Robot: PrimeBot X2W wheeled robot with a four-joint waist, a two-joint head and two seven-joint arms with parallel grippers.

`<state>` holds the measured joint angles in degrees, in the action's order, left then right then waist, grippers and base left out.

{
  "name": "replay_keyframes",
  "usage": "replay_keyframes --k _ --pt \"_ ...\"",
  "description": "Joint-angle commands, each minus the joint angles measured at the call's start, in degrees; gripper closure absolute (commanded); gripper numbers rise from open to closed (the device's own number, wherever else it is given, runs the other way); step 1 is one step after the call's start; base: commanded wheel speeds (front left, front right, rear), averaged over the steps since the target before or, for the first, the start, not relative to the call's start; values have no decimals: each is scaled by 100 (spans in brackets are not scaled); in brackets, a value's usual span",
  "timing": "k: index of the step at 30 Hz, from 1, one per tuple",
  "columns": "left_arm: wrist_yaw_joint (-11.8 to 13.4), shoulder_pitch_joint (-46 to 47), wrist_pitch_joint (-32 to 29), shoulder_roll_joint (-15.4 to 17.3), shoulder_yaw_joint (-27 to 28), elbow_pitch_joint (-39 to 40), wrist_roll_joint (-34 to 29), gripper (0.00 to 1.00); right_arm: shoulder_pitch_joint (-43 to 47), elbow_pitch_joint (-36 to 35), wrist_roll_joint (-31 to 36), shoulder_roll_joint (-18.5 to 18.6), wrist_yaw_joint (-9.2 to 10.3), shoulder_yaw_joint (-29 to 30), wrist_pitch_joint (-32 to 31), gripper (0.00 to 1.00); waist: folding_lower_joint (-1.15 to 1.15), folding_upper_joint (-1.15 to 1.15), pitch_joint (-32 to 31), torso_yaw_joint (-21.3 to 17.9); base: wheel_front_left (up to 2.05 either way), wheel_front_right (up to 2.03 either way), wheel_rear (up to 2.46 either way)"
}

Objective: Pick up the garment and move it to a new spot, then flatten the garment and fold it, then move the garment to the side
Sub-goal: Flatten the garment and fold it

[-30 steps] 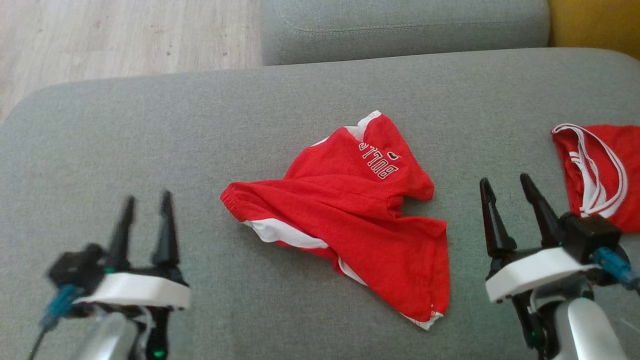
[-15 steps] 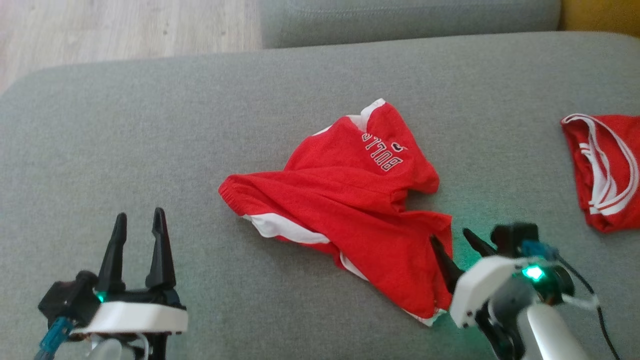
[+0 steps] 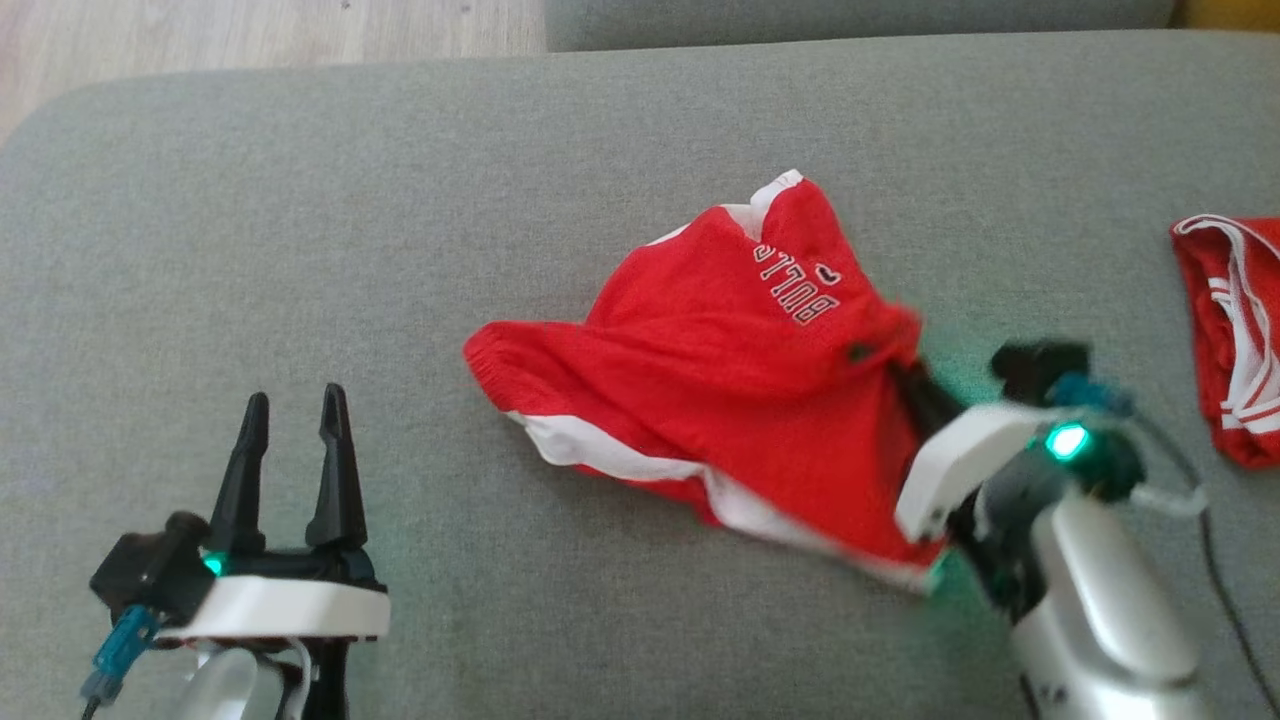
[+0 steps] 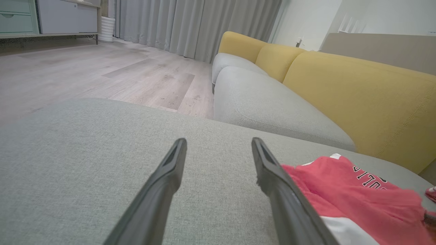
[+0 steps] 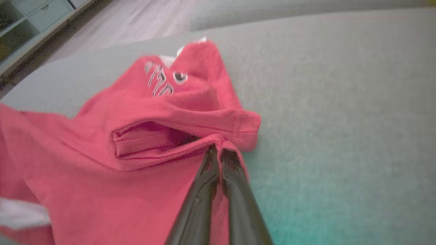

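The garment (image 3: 740,380) is a pair of red shorts with white trim and "BULLS" lettering, lying crumpled in the middle of the grey sofa cushion (image 3: 500,180). My right gripper (image 3: 905,370) is shut on the garment's right hem; in the right wrist view the two fingers pinch a fold of red cloth (image 5: 218,151). The cloth on that side is blurred. My left gripper (image 3: 295,415) hovers open over bare cushion to the left of the garment (image 4: 357,194), fingers (image 4: 170,166) spread with nothing between them.
A second red garment with white stripes (image 3: 1235,330) lies at the cushion's right edge. Behind the cushion runs another grey sofa seat (image 4: 269,105) with yellow backrests (image 4: 357,92). Wooden floor (image 3: 250,30) lies beyond the cushion's far left corner.
My right gripper moved in from the right, reached the garment's right hem and shut on it. The left arm stayed put, open. The head camera shifted slightly.
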<state>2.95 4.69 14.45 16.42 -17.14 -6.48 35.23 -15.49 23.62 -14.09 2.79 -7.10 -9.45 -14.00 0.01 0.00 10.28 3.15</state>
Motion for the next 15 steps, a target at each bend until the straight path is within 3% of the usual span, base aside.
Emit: replay_keyframes --k 1,10,11,12,15 --pt "-29 265 54 54 179 148 -49 0 -424 -232 103 9 -39 40 132 100 -1 0 28 2 0 0 0" --pt "-159 452 54 -30 216 105 -131 0 -1783 378 280 48 -39 691 156 100 -1 0 323 147 0 0 0" --pt "-178 478 54 -43 210 87 -146 0 -1873 510 291 50 -39 731 164 74 -1 0 345 168 0 0 0" --pt "-195 501 54 -58 206 66 -164 0 -1948 629 297 50 -39 755 186 0 -1 0 357 181 0 0 0" --pt "-239 550 54 -107 194 -4 -220 0 -2052 852 286 48 -39 799 343 0 -1 0 355 188 0 0 0"
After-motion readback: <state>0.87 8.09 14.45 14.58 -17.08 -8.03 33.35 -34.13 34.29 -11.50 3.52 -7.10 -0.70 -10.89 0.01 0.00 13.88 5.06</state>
